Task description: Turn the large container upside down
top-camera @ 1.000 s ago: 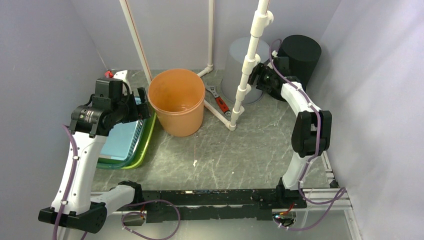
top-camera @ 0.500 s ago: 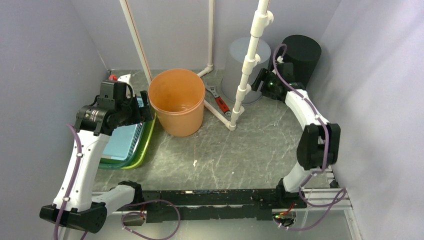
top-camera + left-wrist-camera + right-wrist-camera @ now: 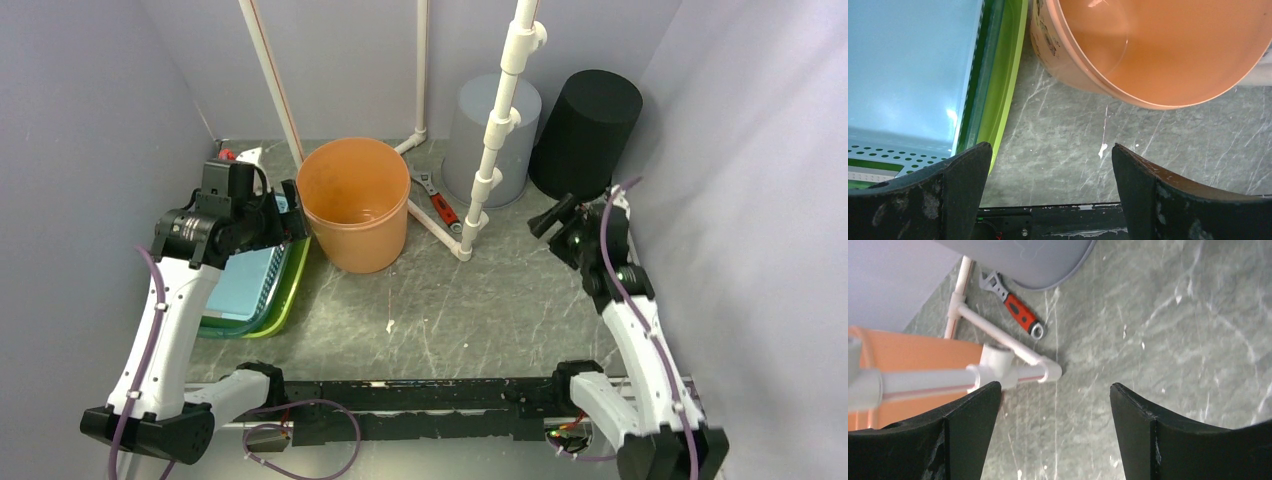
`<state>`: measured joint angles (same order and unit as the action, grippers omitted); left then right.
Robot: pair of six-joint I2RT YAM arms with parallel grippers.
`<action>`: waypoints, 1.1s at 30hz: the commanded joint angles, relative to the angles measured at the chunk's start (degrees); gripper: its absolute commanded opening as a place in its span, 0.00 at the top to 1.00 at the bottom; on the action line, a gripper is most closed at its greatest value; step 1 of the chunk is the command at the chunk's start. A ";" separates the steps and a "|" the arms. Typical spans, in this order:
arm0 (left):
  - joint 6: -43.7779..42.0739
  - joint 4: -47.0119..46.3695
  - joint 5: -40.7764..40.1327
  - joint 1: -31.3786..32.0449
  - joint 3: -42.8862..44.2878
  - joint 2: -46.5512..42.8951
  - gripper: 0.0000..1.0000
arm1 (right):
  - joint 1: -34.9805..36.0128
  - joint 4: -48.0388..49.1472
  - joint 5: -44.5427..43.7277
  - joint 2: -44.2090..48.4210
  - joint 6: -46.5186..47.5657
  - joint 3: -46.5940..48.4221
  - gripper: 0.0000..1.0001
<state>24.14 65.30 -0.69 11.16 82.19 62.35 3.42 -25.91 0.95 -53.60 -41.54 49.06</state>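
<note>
The large orange container [image 3: 353, 200] stands upright, mouth up, at the middle left of the table; its inside [image 3: 1168, 50] fills the top of the left wrist view. My left gripper [image 3: 288, 210] hovers open just left of its rim, nothing between the jaws [image 3: 1049, 147]. My right gripper [image 3: 556, 216] is open and empty at the right, in front of the black container [image 3: 588, 130], apart from it. In the right wrist view its jaws [image 3: 1055, 386] frame bare table, with the orange container's wall [image 3: 913, 355] at the left.
A grey container [image 3: 492, 140] and the black one stand mouth down at the back. White PVC pipework [image 3: 497, 130] rises between them and the orange one, with a red-handled wrench [image 3: 440, 205] at its foot. A blue tray inside a green one [image 3: 245, 285] lies at the left.
My right arm has pulled back from between the pipe and the black container toward the near right, its jaws a little wider. The left arm has barely shifted.
</note>
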 commanded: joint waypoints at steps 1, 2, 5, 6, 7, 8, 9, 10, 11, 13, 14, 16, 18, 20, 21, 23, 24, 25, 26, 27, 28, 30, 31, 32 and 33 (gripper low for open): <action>1.25 -1.93 0.78 -0.26 1.65 1.06 0.05 | -0.17 -2.30 5.24 12.31 -5.71 -5.60 0.16; 1.37 -2.13 0.78 -0.27 1.53 1.16 0.05 | -0.17 -2.03 8.38 14.37 -6.07 -6.77 0.15; 1.98 -3.21 0.90 -0.26 1.28 1.40 0.05 | -0.17 -1.32 17.46 19.52 -7.64 -10.50 0.14; 2.18 -3.58 0.87 -0.26 1.41 1.60 0.05 | -0.09 -1.64 19.74 21.05 -8.46 -11.96 0.14; 2.39 -3.75 0.93 -0.26 1.58 1.89 0.05 | -0.13 -1.94 22.02 22.84 -8.69 -13.35 0.14; 2.38 -3.75 0.95 -0.26 1.92 2.09 0.05 | -0.10 -2.45 24.40 24.54 -8.54 -14.98 0.14; 2.46 -3.79 0.82 -0.26 2.20 2.45 0.05 | -0.08 -3.27 25.96 26.56 -8.29 -16.22 0.14; 2.53 -4.06 0.78 -0.26 2.42 2.73 0.05 | -0.08 -4.41 27.76 28.58 -8.07 -17.21 0.14; 2.58 -4.61 0.78 -0.26 2.29 3.02 0.05 | -0.09 -4.80 29.13 30.45 -7.95 -18.12 0.14; 2.99 -5.79 0.78 -0.30 2.02 3.93 0.05 | -0.08 -4.12 33.18 33.44 -7.18 -19.56 0.14; 3.23 -6.34 0.78 -0.39 2.24 4.54 0.05 | -0.08 -3.80 35.24 34.38 -6.77 -19.76 0.14; 3.61 -6.66 0.78 -0.73 3.78 6.20 0.05 | -0.08 -4.40 38.63 34.68 -4.73 -19.11 0.14; 3.80 -6.83 1.34 -1.35 5.16 7.74 0.05 | -0.08 -7.46 40.57 33.63 -1.41 -17.16 0.14; 4.08 -7.27 1.44 -2.20 5.34 8.84 0.05 | -0.08 -10.81 41.63 32.30 1.84 -15.15 0.14; 4.38 -7.57 1.44 -2.73 4.96 9.10 0.05 | -0.08 -11.81 42.25 31.91 2.96 -14.33 0.14; 4.99 -9.01 3.03 -4.09 3.97 9.53 0.05 | -0.08 -12.49 43.65 31.41 4.11 -13.08 0.14; 5.48 -9.94 4.02 -4.66 3.76 9.85 0.05 | -0.08 -12.20 44.30 31.42 4.04 -12.72 0.14; 6.03 -10.90 4.54 -4.95 3.70 10.39 0.05 | -0.10 -11.50 44.79 31.53 3.66 -12.49 0.13; 6.30 -10.92 4.69 -5.15 3.92 11.07 0.05 | -0.14 -10.92 45.16 31.68 3.11 -12.38 0.13; 6.21 -10.58 4.72 -5.13 4.08 11.72 0.05 | -0.09 -10.33 45.53 31.78 2.85 -12.17 0.13; 5.82 -10.66 4.73 -5.16 3.90 12.08 0.05 | -0.08 -10.12 45.88 31.80 2.85 -11.88 0.13; 4.78 -12.05 4.14 -5.14 2.28 12.29 0.06 | -0.08 -10.53 46.39 31.60 3.00 -10.71 0.13; 4.28 -12.61 3.90 -5.18 1.30 12.23 0.08 | -0.10 -10.44 46.70 31.62 2.87 -10.12 0.13; 3.80 -12.88 3.59 -5.18 0.62 12.39 0.10 | -0.09 -10.06 47.07 31.46 2.62 -9.47 0.13; 3.19 -12.99 3.39 -5.18 0.12 12.55 0.13 | -0.09 -9.51 47.45 31.37 2.14 -9.05 0.13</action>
<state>29.10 55.35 2.15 6.07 84.20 74.67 3.42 -37.52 45.28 -22.04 -39.77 35.94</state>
